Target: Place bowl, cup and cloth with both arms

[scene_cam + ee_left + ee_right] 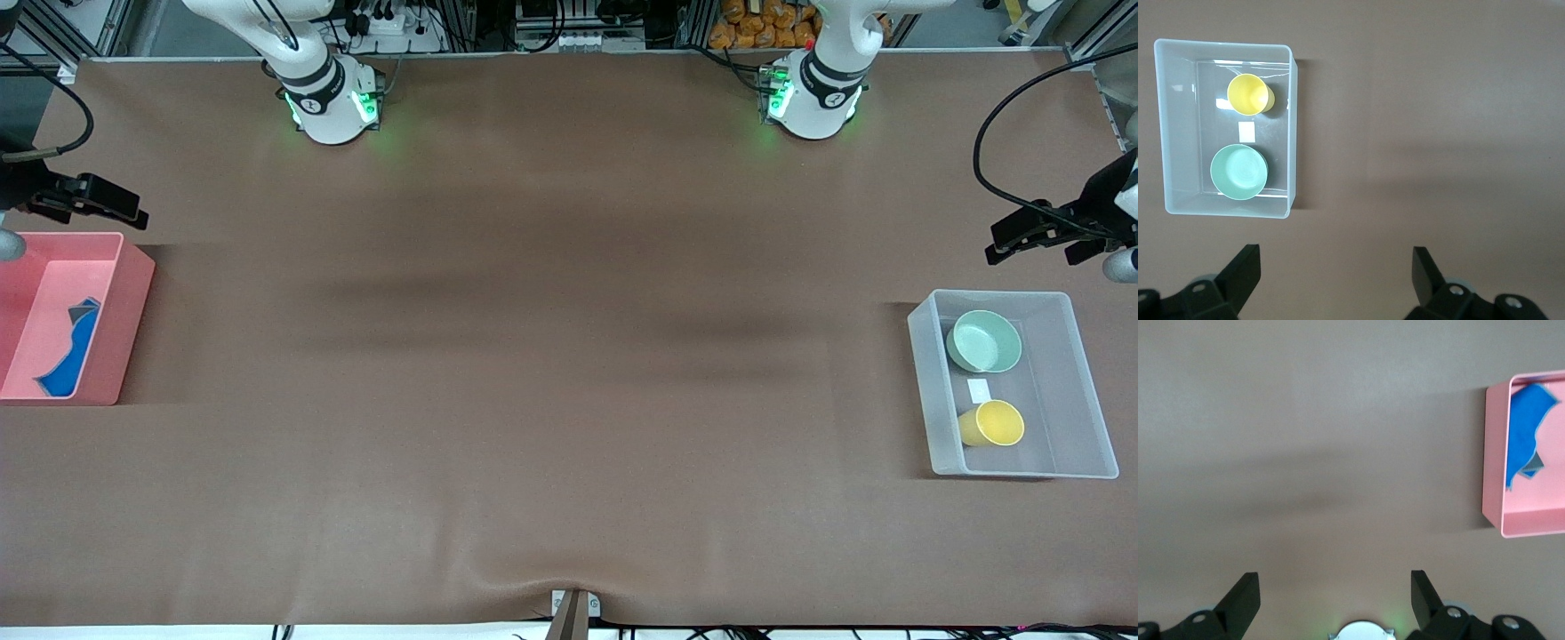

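The mint-green bowl (984, 341) and the yellow cup (992, 423) sit in a clear plastic bin (925, 391) at the left arm's end of the table, the cup nearer the front camera and standing upright. Both show in the left wrist view, the bowl (1239, 172) and the cup (1249, 94). The blue cloth (67, 356) lies in a pink bin (124, 320) at the right arm's end and shows in the right wrist view (1523, 433). My left gripper (1040, 244) (1336, 267) is open and empty, up over the table beside the clear bin. My right gripper (84, 203) (1335, 587) is open and empty, up beside the pink bin.
A white label (979, 390) lies in the clear bin between bowl and cup. The brown table cover (569, 356) has a raised fold by a small mount (573, 609) at the front edge. A black cable (987, 133) loops over the table's corner near the left gripper.
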Robot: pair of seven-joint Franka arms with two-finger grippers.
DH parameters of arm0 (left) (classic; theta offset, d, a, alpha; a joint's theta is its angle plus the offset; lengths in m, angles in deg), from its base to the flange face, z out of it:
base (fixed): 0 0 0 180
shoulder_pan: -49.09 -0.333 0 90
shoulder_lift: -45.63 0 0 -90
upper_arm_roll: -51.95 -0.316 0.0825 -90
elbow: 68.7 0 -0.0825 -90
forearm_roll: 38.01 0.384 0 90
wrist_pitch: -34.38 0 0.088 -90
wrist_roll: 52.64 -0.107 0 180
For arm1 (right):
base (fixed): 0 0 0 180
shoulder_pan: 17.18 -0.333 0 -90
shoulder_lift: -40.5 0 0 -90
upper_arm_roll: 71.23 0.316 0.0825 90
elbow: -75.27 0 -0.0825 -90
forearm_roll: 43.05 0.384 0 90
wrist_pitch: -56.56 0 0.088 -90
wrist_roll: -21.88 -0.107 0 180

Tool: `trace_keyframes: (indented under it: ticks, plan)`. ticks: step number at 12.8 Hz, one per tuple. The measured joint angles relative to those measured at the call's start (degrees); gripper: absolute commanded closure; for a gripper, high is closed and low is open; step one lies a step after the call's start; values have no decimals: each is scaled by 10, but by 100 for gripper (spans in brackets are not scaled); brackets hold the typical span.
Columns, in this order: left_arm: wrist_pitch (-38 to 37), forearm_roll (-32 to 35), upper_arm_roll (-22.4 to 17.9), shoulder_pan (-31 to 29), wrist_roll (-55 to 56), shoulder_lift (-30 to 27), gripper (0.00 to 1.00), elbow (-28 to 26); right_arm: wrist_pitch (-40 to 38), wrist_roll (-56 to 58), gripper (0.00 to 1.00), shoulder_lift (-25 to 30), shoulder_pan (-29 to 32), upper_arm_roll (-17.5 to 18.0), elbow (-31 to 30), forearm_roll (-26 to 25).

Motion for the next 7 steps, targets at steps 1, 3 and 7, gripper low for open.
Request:
trace_keyframes:
  ticks: [1,3,7]
  plan:
    - [0,0,0,-2,-1,0,0,1,7,3,0,0,1,0,-2,0]
    - [0,0,-1,-5,-2,0,0,3,11,9,0,0,4,0,-5,0]
    - [0,0,-2,-6,-2,0,0,3,15,21,0,0,8,0,-6,0]
